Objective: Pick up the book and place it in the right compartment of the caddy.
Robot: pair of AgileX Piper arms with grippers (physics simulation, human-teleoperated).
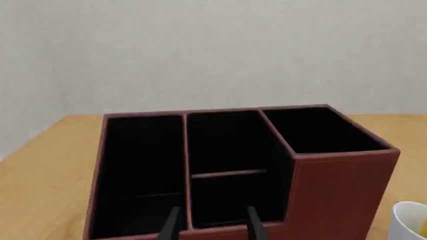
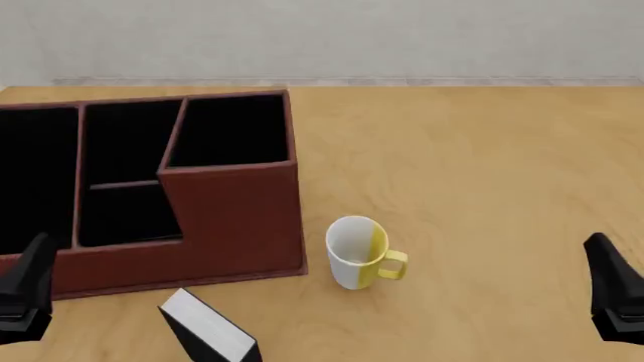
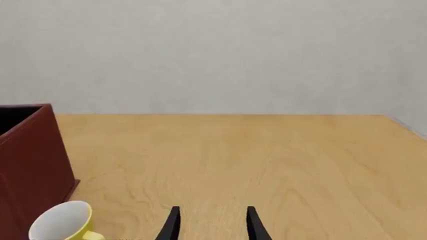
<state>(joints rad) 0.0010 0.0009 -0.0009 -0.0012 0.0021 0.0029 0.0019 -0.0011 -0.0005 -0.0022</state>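
The book [image 2: 207, 326] lies tilted near the table's front edge, its white page edge up, just in front of the caddy [image 2: 231, 219]. The caddy's tall right compartment [image 2: 226, 136] shows a black lining and holds nothing. My left gripper [image 2: 27, 283] hovers at the caddy's front left, left of the book. In the left wrist view it [image 1: 213, 227] is open and points into the caddy [image 1: 333, 185], whose right compartment [image 1: 320, 130] is off to one side. My right gripper [image 2: 611, 283] hangs at the far right, open [image 3: 213, 226] over bare wood. The book is hidden from both wrist views.
A white and yellow mug [image 2: 357, 253] stands upright just right of the caddy's front corner, also seen as the mug [image 1: 410, 220] and the mug [image 3: 63, 222] beside the caddy corner [image 3: 33, 155]. The wooden table [image 2: 483, 166] ends at a grey wall behind.
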